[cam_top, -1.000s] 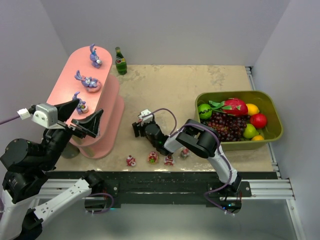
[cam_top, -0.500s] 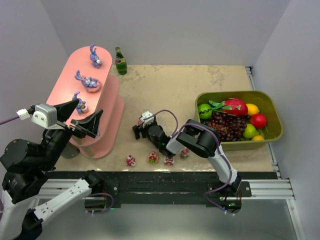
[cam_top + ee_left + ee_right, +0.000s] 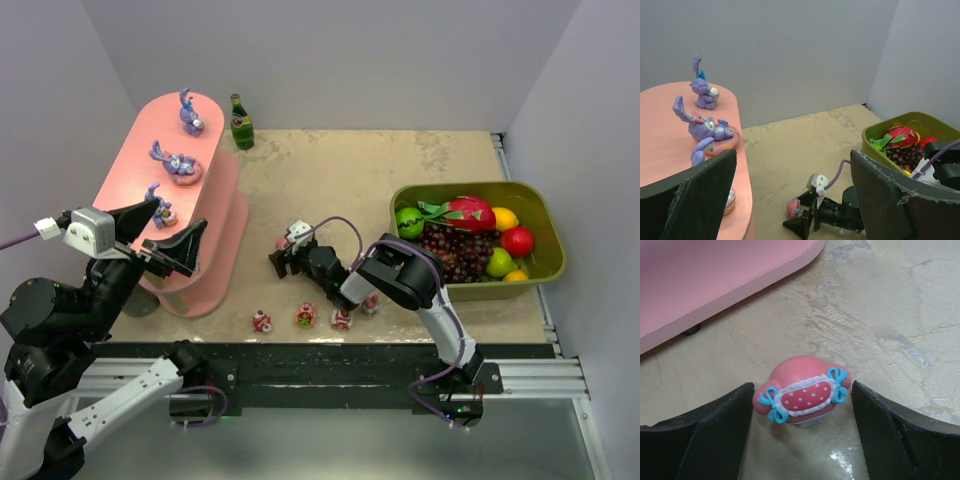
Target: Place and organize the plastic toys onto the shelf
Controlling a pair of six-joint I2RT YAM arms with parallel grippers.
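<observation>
Fingers (image 3: pixel 715 435) of the right gripper (image 3: pixel 801 390) apart around a small pink plastic toy with blue bows (image 3: pixel 801 397), on the beige table (image 3: pixel 880 300) near the salmon-pink tiered shelf (image 3: pixel 715 275), left gripper (image 3: pixel 792 154) agape over that shelf.

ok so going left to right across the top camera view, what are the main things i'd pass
pink shelf → small pink toy → olive fruit tub

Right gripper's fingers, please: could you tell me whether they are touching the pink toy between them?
No. In the right wrist view the pink toy sits between the fingers, which are open wider than the toy.
</observation>
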